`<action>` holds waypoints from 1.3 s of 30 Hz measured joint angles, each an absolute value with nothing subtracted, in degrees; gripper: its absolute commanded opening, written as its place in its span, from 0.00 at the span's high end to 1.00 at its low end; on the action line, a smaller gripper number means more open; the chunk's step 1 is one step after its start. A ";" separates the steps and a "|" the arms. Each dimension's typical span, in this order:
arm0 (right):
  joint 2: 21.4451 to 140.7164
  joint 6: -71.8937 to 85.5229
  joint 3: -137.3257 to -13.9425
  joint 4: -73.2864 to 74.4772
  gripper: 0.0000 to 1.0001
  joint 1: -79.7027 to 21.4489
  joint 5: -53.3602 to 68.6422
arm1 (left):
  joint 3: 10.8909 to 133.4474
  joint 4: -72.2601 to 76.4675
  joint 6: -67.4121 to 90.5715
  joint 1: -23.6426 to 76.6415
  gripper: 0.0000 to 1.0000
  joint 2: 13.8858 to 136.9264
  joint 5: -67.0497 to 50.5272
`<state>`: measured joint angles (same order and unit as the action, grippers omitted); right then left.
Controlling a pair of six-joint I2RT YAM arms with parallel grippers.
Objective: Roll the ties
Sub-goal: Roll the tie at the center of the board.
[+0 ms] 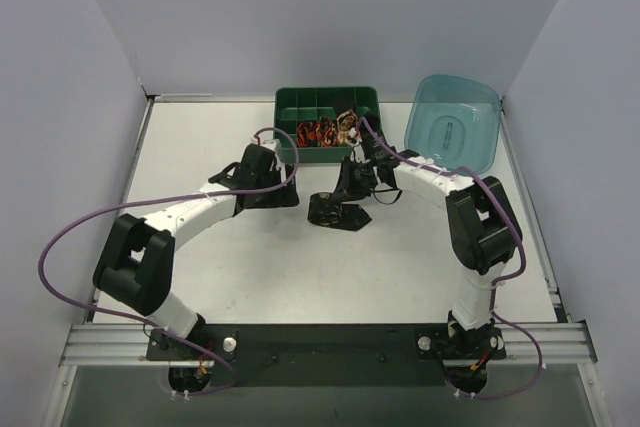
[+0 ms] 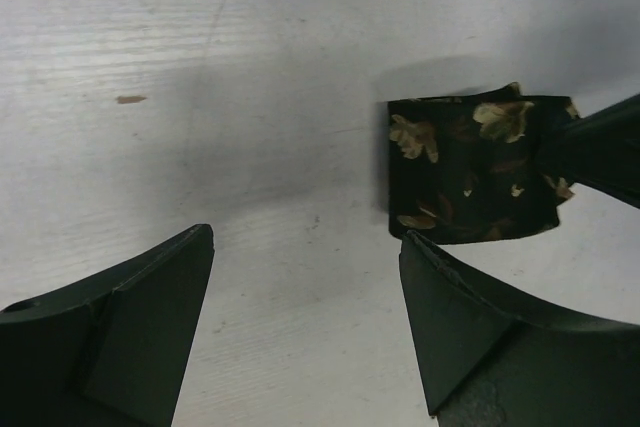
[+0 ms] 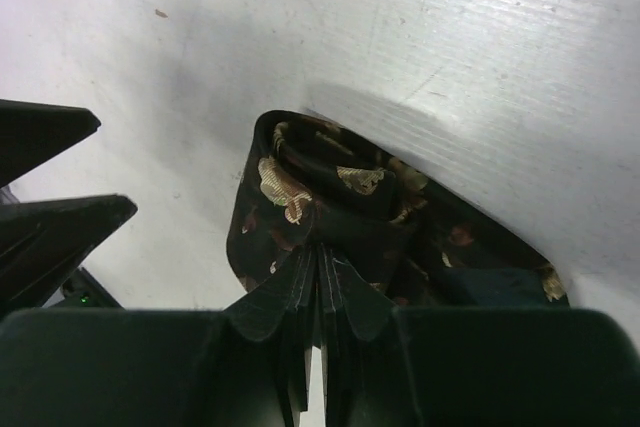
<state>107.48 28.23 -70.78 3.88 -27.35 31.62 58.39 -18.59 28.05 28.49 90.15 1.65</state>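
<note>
Right gripper is clamped on the partly coiled tie, which lies mid-table near the green compartment tray. Left gripper is wide open beside it, touching nothing. Roll tight, edges aligned; pin the loose end with left.

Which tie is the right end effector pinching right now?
The gold-leaf tie on the table, its fabric pinched by the right end effector. The other ties sit coiled in the green tray.
</note>
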 measured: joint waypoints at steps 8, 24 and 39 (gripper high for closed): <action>107.46 26.50 -70.70 5.26 0.92 -27.99 28.42 | 57.52 -8.29 30.92 28.01 0.15 93.86 -8.69; 104.36 26.76 -63.72 4.93 0.93 -28.67 23.73 | 51.96 13.06 41.30 27.31 0.15 104.49 -23.64; 104.36 27.16 -62.37 5.06 0.93 -28.71 22.87 | 50.63 24.77 45.21 28.99 0.36 108.77 -28.45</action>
<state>104.36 27.16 -62.37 5.06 -28.71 22.87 50.63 24.77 45.21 28.99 108.77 -28.45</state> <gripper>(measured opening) 0.066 0.678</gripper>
